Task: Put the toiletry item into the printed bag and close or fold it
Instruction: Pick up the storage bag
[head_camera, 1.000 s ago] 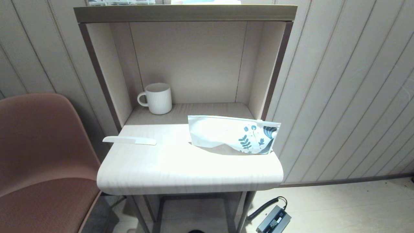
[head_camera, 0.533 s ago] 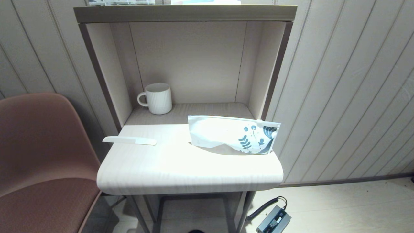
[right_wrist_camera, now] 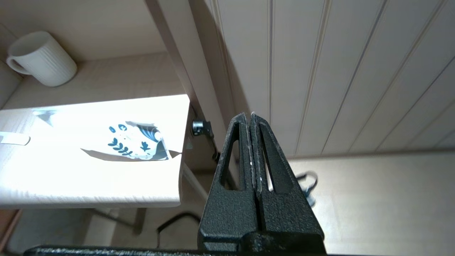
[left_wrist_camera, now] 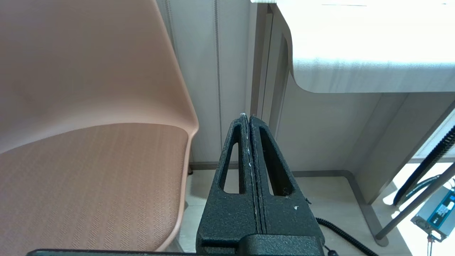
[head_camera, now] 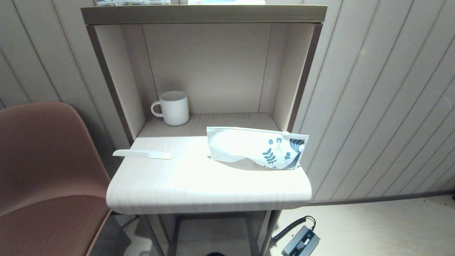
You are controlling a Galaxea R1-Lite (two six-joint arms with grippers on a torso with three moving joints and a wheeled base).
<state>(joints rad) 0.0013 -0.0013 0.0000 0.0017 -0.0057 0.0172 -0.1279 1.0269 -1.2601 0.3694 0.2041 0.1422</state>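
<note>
Right gripper (right_wrist_camera: 250, 115), fingers pressed together, hangs beside the table (right_wrist_camera: 106, 192) bearing the printed bag (right_wrist_camera: 137, 142) and a mug (right_wrist_camera: 41, 58).

Head camera overlooking desk (head_camera: 199, 185), wrist cameras low alongside, facing its edge.

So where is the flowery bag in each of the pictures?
Head view: the printed bag lies on the right side of the tabletop, its blue flower end nearest the right edge.
Left wrist view: the bag is not in it; only the shut left tool, a chair and the table's edge show.
Right wrist view: the bag lies on the bright tabletop, left of the shut right tool.
Shared landmark: the white mug, in head and right wrist views.
</note>
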